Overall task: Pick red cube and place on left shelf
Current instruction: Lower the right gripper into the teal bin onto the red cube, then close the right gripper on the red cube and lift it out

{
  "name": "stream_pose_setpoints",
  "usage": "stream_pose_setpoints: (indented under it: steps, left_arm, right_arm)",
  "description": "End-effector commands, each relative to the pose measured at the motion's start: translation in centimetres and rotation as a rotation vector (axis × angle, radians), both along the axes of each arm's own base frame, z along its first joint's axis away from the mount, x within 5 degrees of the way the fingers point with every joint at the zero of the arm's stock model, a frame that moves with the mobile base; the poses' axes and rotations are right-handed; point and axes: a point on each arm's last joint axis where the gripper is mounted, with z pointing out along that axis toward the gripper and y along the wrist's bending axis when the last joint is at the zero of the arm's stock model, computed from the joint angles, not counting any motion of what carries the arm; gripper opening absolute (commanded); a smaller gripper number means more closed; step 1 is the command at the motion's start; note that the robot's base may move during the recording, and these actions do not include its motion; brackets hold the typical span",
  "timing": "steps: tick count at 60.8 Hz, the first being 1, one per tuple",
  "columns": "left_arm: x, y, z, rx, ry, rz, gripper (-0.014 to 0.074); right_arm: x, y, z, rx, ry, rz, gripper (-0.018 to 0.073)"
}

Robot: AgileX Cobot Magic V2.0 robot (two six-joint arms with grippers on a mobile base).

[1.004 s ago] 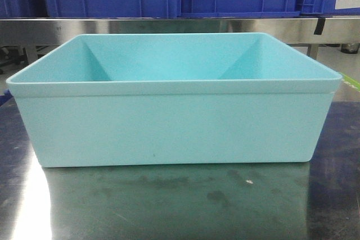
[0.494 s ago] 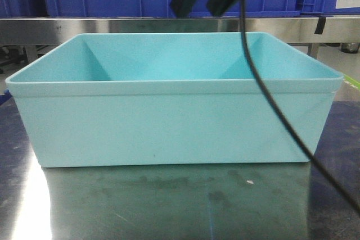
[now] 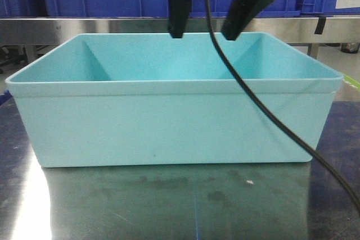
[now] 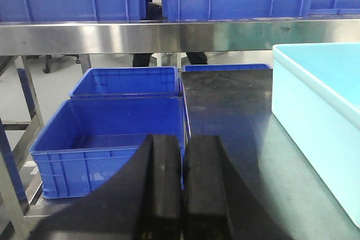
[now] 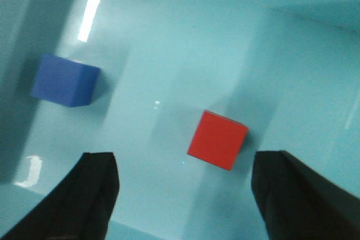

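Lower than before, the right pincer [image 3: 202, 35] hangs released above the bin [image 3: 169, 125], red cube [image 5: 217, 140] inside it; left pincer [image 4: 183, 144] clenched.

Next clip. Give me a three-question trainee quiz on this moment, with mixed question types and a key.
1. True or false: the right end effector is open, and the small red cube lies untouched below it.
2. What else lies inside the pale turquoise plastic tub? A) a small blue cube B) a green ball C) a yellow cup
3. Fill in: the jaws of the left end effector are ____.

Key: 1 true; 2 A; 3 shut.
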Motion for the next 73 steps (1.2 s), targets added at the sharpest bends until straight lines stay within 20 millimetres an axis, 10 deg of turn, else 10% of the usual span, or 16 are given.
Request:
stream_pose_setpoints:
  steps: [1,42,73]
  left_arm:
    - [0.0,0.0,0.1,-0.009,-0.079,-0.008,0.0102]
    - [0.0,0.0,0.1,-0.009,-0.079,-0.008,0.0102]
    - [0.0,0.0,0.1,-0.009,-0.079,-0.008,0.0102]
  right_arm:
    - [0.2,-1.0,2.3,-0.005,-0.069,-0.083,0.0603]
    - [3.0,1.1,-5.2,-0.076,0.075,-0.107,0.0581]
    - [3.3,1.4,-5.4,-0.052,0.062,-0.106,0.0148]
